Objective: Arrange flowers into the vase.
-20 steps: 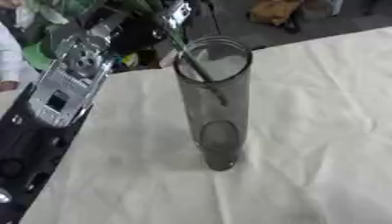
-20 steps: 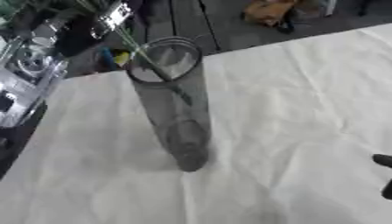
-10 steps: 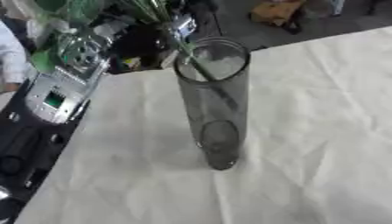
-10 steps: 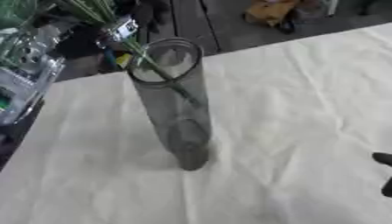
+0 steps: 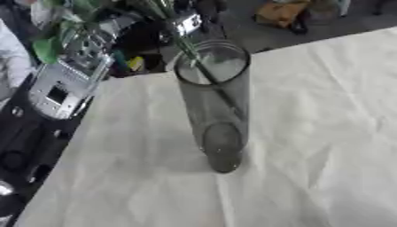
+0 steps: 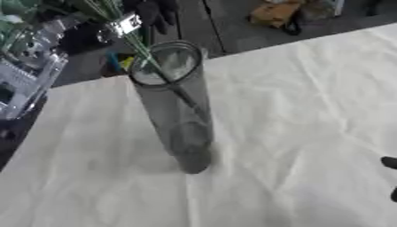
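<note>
A tall smoky glass vase point(image 5: 219, 111) stands upright on the white tablecloth point(image 5: 310, 133). Thin green flower stems point(image 5: 194, 57) slant down from the upper left through its mouth and along the inside wall. My left hand point(image 5: 203, 9) is at the top edge above the vase, black fingers curled round the stems, blurred. Green leaves point(image 5: 52, 44) hang at the upper left beside my silver left forearm point(image 5: 66, 80). A small dark part of my right hand point(image 6: 390, 163) shows at the right edge, far from the vase.
The table's far edge runs just behind the vase, with a dark floor and a brown bag point(image 5: 281, 13) beyond it. My left arm's black casing point(image 5: 23, 150) lies along the table's left edge. White cloth spreads right of and in front of the vase.
The stems have slid deeper into the vase. My left hand has stayed at the top edge, and green leaves are still in view at the upper left. The vase has not moved.
</note>
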You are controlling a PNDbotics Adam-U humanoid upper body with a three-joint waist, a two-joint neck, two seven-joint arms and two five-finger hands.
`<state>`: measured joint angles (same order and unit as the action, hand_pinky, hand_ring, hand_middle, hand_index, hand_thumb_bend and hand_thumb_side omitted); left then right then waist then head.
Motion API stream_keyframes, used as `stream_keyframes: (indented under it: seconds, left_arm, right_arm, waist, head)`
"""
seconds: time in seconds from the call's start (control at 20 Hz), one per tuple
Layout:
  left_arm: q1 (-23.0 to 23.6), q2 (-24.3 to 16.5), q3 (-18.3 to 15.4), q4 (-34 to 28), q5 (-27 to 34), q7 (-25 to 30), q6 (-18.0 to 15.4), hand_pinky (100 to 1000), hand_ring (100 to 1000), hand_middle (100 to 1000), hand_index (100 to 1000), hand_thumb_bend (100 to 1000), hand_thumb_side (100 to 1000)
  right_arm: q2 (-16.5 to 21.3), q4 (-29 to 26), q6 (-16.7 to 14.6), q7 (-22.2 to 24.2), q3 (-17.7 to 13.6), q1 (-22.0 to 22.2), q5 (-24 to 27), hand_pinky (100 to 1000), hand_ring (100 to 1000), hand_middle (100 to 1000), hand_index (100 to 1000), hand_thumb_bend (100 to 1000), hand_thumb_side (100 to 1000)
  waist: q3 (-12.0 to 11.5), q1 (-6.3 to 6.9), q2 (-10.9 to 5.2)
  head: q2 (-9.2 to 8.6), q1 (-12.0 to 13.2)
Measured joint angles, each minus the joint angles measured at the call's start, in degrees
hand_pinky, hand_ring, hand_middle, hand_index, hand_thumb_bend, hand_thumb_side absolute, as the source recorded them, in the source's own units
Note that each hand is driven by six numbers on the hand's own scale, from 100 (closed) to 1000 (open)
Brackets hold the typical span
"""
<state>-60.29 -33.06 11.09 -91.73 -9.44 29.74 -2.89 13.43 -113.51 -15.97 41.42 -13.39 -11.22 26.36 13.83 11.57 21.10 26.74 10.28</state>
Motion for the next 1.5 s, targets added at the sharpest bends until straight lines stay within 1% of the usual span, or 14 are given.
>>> stream_keyframes:
  seconds: [0.05,0.15,0.25,0.3,0.45,0.65,0.85,1.1,1.15,1.2,1.35,1.45,1.5]
  left_arm:
    - [-0.06,-0.11,0.0,0.09,0.0,0.37,-0.06,519,713,716,866,100,989]
    - [-0.1,-0.27,0.0,0.1,-0.02,1.29,-0.32,538,727,731,877,100,998]
    - [-0.16,-0.6,0.01,0.1,-0.24,2.55,-0.65,548,735,739,884,100,1000]
    - [-0.19,-0.7,0.01,0.1,-0.31,3.2,-0.81,573,751,755,898,100,1000]
    - [-0.21,-0.91,0.01,0.15,-0.7,5.17,-1.3,606,772,779,923,100,1000]
    - [-0.21,-1.43,-0.01,0.46,-1.15,6.82,-1.94,688,827,840,1000,100,1000]
    - [-0.2,-1.74,-0.02,0.47,-1.56,7.42,-2.33,754,867,899,1000,100,1000]
    - [-0.2,-1.75,-0.02,0.85,-1.82,8.35,-2.42,807,891,924,1000,100,1000]
    - [-0.2,-1.75,-0.02,1.1,-1.83,8.81,-2.35,811,891,924,1000,209,1000]
    - [-0.21,-1.75,-0.02,1.37,-1.78,9.37,-2.22,811,891,924,1000,261,1000]
    - [-0.26,-1.75,-0.02,1.89,-1.37,10.94,-1.7,823,896,931,1000,336,1000]
    - [-0.32,-1.75,-0.02,1.9,-1.22,11.69,-1.38,829,899,934,1000,363,1000]
    - [-0.34,-1.75,-0.02,1.9,-1.23,12.0,-1.24,837,902,937,1000,399,1000]
  right_arm:
    - [0.02,0.0,0.07,0.01,0.0,0.09,-0.02,901,567,453,678,100,1000]
    - [0.03,0.0,0.27,0.02,0.01,0.11,-0.12,902,567,453,678,100,1000]
    - [0.05,0.0,0.52,0.0,0.01,0.12,-0.33,902,567,453,678,100,1000]
    - [0.06,0.0,0.64,0.02,0.01,0.12,-0.45,902,567,453,678,100,1000]
    - [0.14,0.0,0.93,-0.1,0.01,0.16,-0.58,905,565,451,676,100,1000]
    - [0.45,0.0,1.67,-0.38,0.01,0.18,-0.6,906,562,448,673,100,1000]
    - [0.47,0.0,2.19,-0.69,0.01,0.19,-0.6,906,561,447,672,100,1000]
    - [0.48,0.0,2.63,-0.91,0.01,0.19,-0.6,906,561,447,672,100,1000]
    - [0.48,0.0,2.65,-0.92,0.01,0.19,-0.6,906,561,446,671,100,1000]
    - [0.48,0.0,2.66,-0.94,0.01,0.19,-0.6,907,561,446,671,100,1000]
    - [0.49,0.0,2.74,-0.97,0.01,0.19,-0.6,908,561,445,671,100,1000]
    - [0.49,0.0,2.79,-0.96,0.01,0.19,-0.61,908,561,445,671,100,1000]
    - [0.49,0.0,2.82,-0.96,0.01,0.19,-0.62,908,561,445,671,100,1000]
  waist:
    - [0.02,0.01,-0.05]
    - [0.04,0.08,-0.23]
    - [0.08,0.54,-0.46]
    - [0.15,0.67,-0.59]
    - [0.18,0.71,-0.75]
    - [0.09,0.93,-1.0]
    - [-0.04,0.94,-1.03]
    - [-0.04,0.94,-1.32]
    - [-0.04,0.94,-1.32]
    - [-0.04,0.94,-1.32]
    - [-0.04,0.94,-1.32]
    - [-0.04,0.94,-1.32]
    - [-0.04,0.94,-1.32]
  head:
    - [0.01,0.01]
    - [0.18,0.08]
    - [0.36,0.21]
    - [0.43,0.23]
    - [0.47,0.27]
    - [0.76,0.29]
    - [0.91,0.39]
    - [0.93,0.54]
    - [0.93,0.56]
    - [0.93,0.58]
    - [0.94,0.7]
    - [0.94,0.73]
    - [0.94,0.74]
